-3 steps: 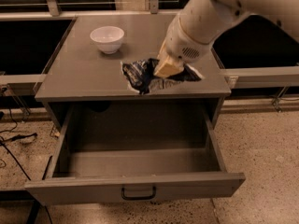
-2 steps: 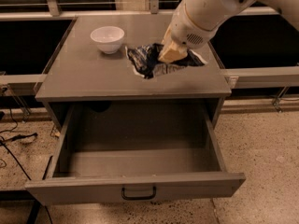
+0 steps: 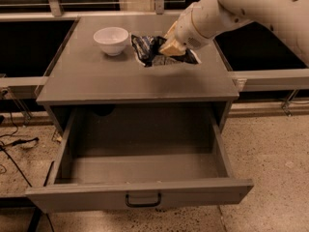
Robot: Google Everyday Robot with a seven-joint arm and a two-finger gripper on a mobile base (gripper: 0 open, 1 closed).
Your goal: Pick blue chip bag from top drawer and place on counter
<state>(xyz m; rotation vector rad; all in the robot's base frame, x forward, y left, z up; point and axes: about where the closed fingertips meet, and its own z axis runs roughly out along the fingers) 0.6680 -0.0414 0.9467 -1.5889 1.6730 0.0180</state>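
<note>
The gripper [image 3: 168, 48] hung over the back of the counter surface [image 3: 135, 81], its jaws clenched on the blue chip bag [image 3: 145, 50], which hung in the air above the surface, near the white bowl [image 3: 111, 40]. The top drawer [image 3: 193, 197] stood open. Best to settle the bag flat, clear of the bowl, release, then rise straight up

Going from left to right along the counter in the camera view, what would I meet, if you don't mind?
white bowl → blue chip bag. The gripper is over the bag's right part, above the counter, so it overlaps the bag and I leave it out of the order.
</note>
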